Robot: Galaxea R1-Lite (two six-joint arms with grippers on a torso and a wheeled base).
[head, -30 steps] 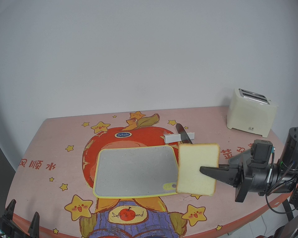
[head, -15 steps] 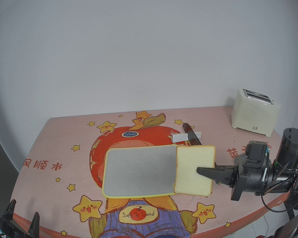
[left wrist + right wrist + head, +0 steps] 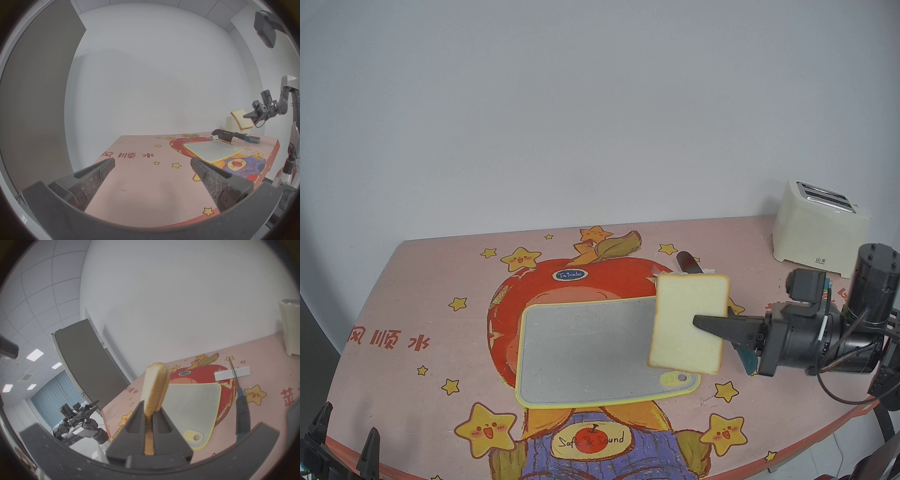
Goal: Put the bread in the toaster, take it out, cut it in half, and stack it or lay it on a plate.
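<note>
The right gripper (image 3: 696, 321) is clamped on one edge of the bread (image 3: 682, 300), holding the slice on edge in the air above the right end of the cutting board (image 3: 581, 350). The toaster (image 3: 819, 228) stands well apart at the table's (image 3: 425, 294) far right corner, its slots facing up. The left gripper (image 3: 153, 164) hangs with its fingers spread and nothing between them, low at the near left edge of the table. The likely trouble lies in the grasp: soft crumb is pinched from one side, nearly to the middle, so a quick swing over the cutting board could bend or tear the slice or let it slide out. If the bread reaches the board tilted, its lower corner may catch on the rim and crumple. A drop here could land it on the knife (image 3: 242, 405) lying just beside the board.
</note>
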